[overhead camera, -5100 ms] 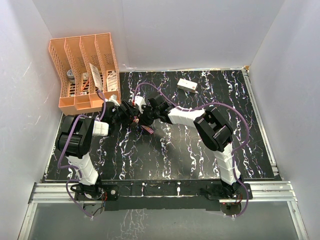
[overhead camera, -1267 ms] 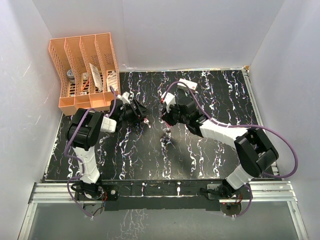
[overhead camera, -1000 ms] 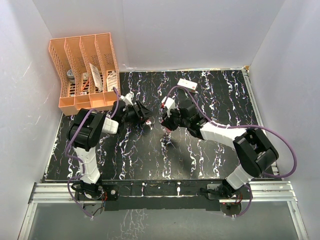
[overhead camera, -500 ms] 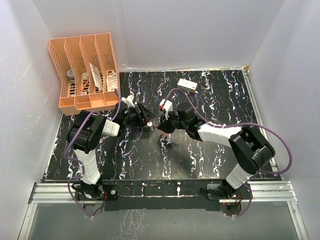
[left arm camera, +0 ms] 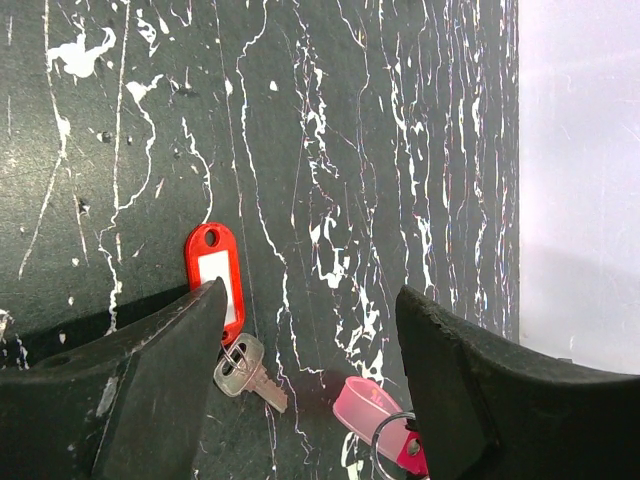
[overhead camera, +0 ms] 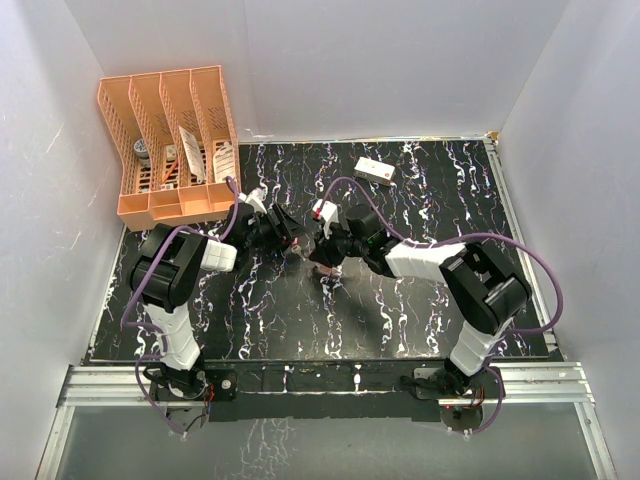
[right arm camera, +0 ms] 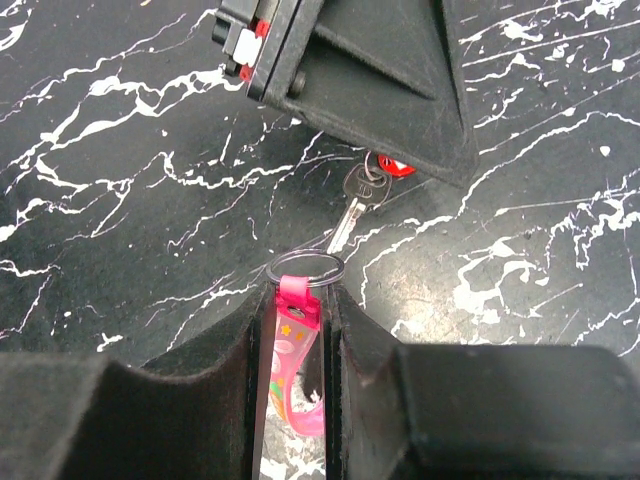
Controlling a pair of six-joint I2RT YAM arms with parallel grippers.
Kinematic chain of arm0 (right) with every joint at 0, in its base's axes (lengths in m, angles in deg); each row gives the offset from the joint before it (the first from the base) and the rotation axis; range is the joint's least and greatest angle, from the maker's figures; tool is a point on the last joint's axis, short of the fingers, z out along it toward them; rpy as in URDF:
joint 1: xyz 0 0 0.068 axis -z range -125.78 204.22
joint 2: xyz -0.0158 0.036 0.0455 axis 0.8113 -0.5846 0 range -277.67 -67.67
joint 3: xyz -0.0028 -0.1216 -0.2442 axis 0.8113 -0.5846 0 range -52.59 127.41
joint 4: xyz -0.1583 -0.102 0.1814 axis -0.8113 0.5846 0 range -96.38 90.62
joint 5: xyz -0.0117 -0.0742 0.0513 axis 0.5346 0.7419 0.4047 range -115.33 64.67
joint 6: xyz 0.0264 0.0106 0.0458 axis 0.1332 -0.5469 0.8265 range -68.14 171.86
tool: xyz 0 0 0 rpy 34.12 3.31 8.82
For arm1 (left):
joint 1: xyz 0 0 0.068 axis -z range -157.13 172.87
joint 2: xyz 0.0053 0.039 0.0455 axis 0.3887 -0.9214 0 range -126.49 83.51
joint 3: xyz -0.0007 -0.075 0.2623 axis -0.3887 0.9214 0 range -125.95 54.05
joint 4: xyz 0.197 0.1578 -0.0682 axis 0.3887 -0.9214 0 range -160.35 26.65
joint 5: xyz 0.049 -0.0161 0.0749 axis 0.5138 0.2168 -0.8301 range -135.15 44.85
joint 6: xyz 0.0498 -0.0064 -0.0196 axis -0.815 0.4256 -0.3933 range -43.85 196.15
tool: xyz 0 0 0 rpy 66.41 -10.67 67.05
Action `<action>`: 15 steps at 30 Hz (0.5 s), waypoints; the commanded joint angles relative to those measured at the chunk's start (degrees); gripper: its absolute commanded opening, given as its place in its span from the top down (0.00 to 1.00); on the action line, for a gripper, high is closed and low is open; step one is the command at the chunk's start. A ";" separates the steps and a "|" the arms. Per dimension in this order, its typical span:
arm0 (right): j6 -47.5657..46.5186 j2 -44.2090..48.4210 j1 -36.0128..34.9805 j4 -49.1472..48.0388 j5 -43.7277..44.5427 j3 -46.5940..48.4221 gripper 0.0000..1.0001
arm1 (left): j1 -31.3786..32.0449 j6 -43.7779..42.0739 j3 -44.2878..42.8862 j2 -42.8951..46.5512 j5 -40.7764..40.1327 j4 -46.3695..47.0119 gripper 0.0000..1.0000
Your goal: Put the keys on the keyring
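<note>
**Right gripper pinches the pink tag, keys just ahead of the ring**

Right gripper (right arm camera: 298, 322) is closed on the pink tag (right arm camera: 293, 352) of the keyring (right arm camera: 305, 268), whose thin metal ring sticks out past the fingertips, low over the black marbled table (overhead camera: 420, 300). Just beyond the ring lie the keys (right arm camera: 352, 200), flat on the table. The pale metal key (left arm camera: 245, 370) points its blade at the ring; whether they touch, I cannot tell. The red head (left arm camera: 214, 272) lies behind it, partly under the left gripper (left arm camera: 310, 320), which hangs over the keys with its jaws spread wide and nothing between them. Farther back sit a white box (overhead camera: 374, 171) and, in the left corner, an orange rack (overhead camera: 170, 140).
</note>
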 commanded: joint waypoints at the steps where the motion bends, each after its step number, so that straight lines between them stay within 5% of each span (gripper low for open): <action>1: -0.79 -0.97 -0.25 -3.58 -1.25 3.89 0.97 | -0.51 -0.75 -0.81 3.12 -0.35 -0.48 0.32; 15: -1.99 -5.69 -0.27 -3.47 -2.05 6.63 0.97 | -0.70 1.63 -1.61 0.30 1.66 4.04 0.33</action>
